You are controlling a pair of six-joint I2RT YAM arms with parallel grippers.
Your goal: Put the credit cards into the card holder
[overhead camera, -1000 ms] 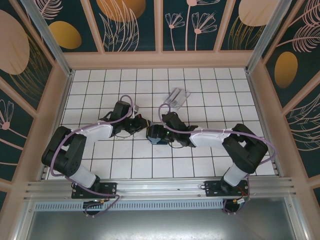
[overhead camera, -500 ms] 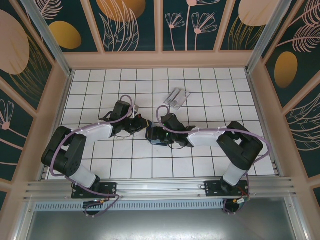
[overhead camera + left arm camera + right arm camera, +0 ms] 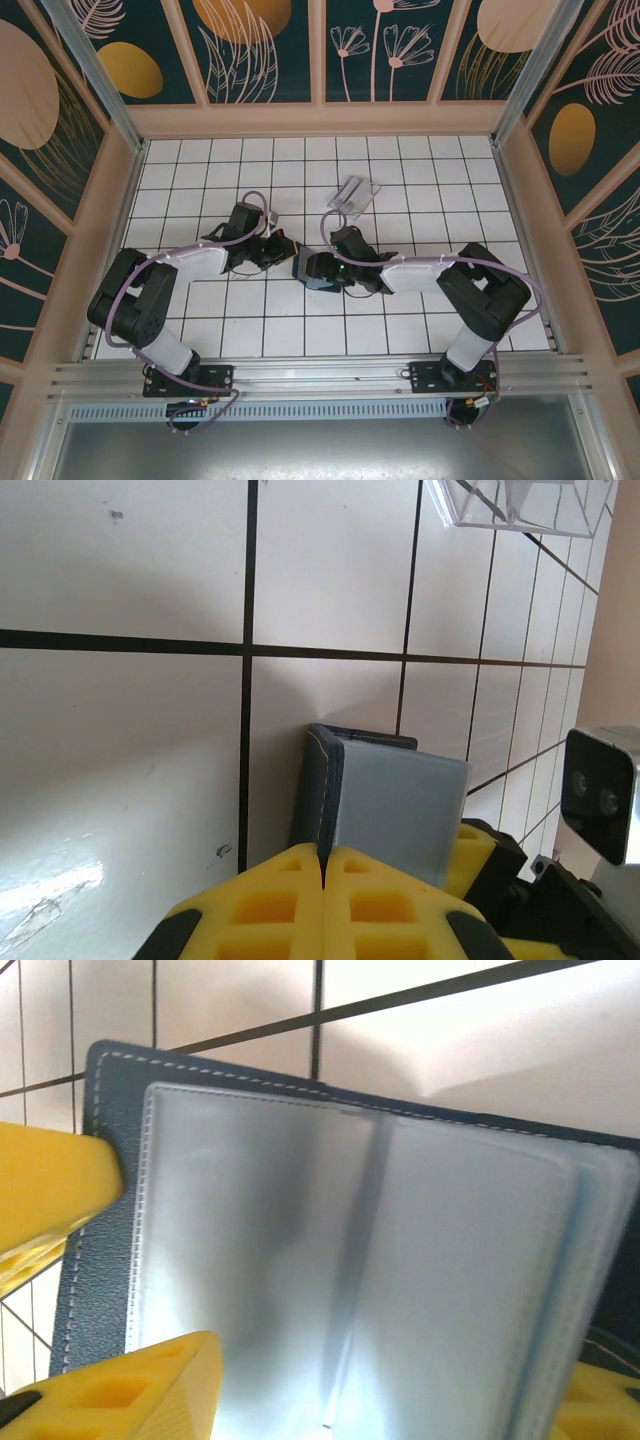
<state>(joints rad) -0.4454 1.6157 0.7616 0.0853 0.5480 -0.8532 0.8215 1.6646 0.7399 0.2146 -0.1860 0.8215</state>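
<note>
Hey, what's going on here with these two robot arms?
Both arms are working on a dark blue wallet in the middle of the tiled table. The left gripper is shut on the edge of the wallet's cover, holding it open. The right gripper has its jaws apart at a corner of the clear sleeves inside. What the sleeves hold is too blurred to tell. The clear card holder stands apart, farther back on the table.

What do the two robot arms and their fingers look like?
The left arm and the right arm are black with pale grey forearm covers. A purple cable loops along each one. The fingers are yellow blocks with square hollows.
</note>
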